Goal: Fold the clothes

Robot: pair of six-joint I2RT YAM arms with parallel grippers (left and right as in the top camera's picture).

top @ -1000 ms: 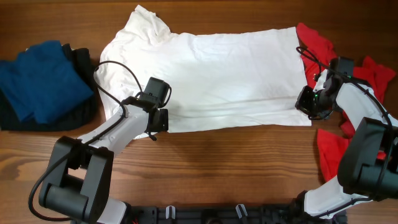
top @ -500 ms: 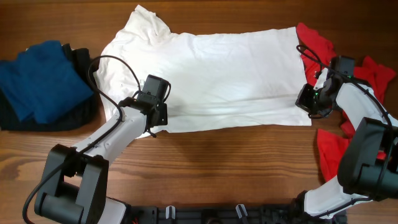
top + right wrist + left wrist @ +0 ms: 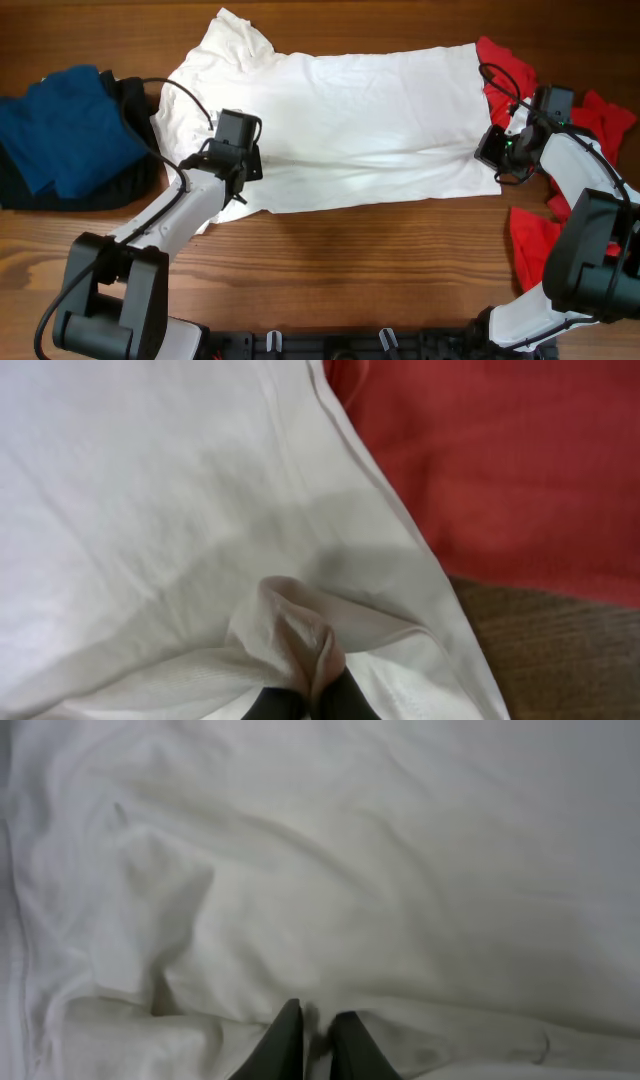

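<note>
First fold, I'd say: the shirt [image 3: 350,120] lies flat on the table [image 3: 380,270], the left gripper [image 3: 318,1040] pinching its near edge toward the collar end, the right gripper [image 3: 312,700] pinching its near hem corner. Next both should lay that edge down and let go. How many layers each pinch holds I can't tell.

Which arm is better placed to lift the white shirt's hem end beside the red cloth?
Right. The right gripper is shut on a pinch of the white T-shirt at its hem corner, beside the red garment. The left gripper pinches the far, sleeve end.
</note>
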